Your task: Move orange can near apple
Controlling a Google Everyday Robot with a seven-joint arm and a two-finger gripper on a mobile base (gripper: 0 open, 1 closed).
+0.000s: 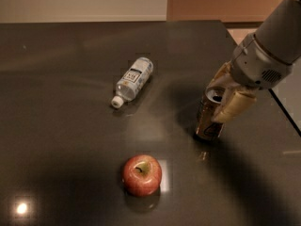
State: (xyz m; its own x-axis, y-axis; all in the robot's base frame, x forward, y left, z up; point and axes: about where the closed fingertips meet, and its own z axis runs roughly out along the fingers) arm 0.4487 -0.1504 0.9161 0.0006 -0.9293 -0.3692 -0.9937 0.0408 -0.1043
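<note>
Tool (215,102) on its grey arm (270,51) comes in from up and to the right of the apple (142,174), and its two pale fingers (235,108) close on the upper part of the orange can (209,121), one on the near side and one behind, so the can is gripped.

The can is a small drink can with a dark brownish-orange body, pale markings down its side and a silver top with the opening showing. Its long axis runs roughly vertical, top end up, with a slight lean of the top toward the arm. Whether its base touches the bench (56,126) or hangs just above it cannot be told.

From the apple, the can is to the right and somewhat farther back, apart from it with bare dark surface between them. The apple itself is round and red with a greenish-yellow patch around its stem dimple, which faces upward.

Farther back from the apple and a little to its left, a clear plastic bottle (133,80) lies on its side, white cap pointing toward the near left, well apart from both the apple and the can.
</note>
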